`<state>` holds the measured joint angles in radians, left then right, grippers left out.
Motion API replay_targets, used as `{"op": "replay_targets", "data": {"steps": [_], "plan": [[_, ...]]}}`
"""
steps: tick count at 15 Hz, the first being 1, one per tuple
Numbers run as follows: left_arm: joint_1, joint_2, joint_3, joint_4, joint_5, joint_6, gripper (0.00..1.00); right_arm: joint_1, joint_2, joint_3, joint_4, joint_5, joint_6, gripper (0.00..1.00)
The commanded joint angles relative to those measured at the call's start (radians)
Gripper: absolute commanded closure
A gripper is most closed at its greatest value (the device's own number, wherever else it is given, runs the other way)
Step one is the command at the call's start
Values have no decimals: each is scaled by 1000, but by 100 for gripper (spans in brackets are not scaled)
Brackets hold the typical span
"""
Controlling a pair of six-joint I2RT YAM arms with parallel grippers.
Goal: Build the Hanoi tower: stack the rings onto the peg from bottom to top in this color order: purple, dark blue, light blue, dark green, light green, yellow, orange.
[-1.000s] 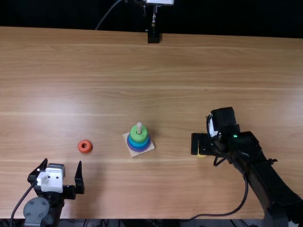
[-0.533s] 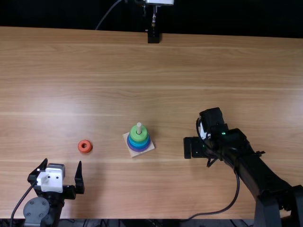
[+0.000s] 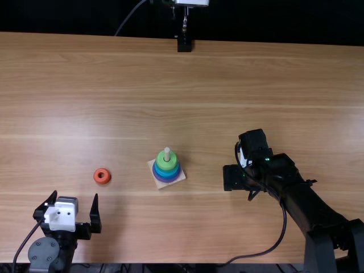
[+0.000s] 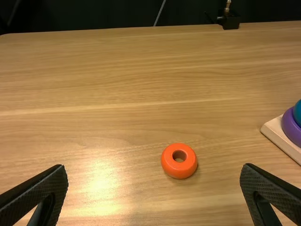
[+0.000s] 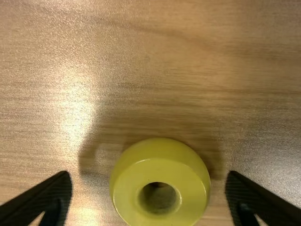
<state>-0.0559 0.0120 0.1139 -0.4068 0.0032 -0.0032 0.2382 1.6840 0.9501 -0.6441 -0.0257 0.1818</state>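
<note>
While the peg (image 3: 167, 152) stands near the middle of the top view with purple, blue and green rings (image 3: 166, 164) on it, the yellow ring (image 5: 126, 188) is at the lower middle of the right wrist view, between the wide jaws of the right gripper (image 3: 232, 177), with some space at both sides. The orange ring (image 3: 102, 181) lies on the worktop (image 3: 227, 79), left in the top view; at lower left, the left gripper (image 3: 75, 193) has its jaws wide
</note>
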Motion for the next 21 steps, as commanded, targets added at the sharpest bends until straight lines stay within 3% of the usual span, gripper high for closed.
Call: {"op": "replay_targets", "data": {"steps": [1, 2, 4, 9, 15, 21], "plan": [[11, -12, -114, -48, 0, 1, 0, 23, 14, 26, -1, 9, 6, 76], [11, -12, -114, -48, 0, 1, 0, 30, 14, 26, -1, 9, 6, 87], [11, -12, -114, -48, 0, 1, 0, 30, 14, 27, 1, 9, 4, 100], [11, -12, -114, -48, 0, 1, 0, 61, 3, 105, -55, 9, 2, 100], [11, -12, -114, -48, 0, 1, 0, 196, 3, 463, -443, 6, 0, 100], [11, -12, -114, -48, 0, 0, 0, 319, 46, 788, -561, 6, 6, 100]]}}
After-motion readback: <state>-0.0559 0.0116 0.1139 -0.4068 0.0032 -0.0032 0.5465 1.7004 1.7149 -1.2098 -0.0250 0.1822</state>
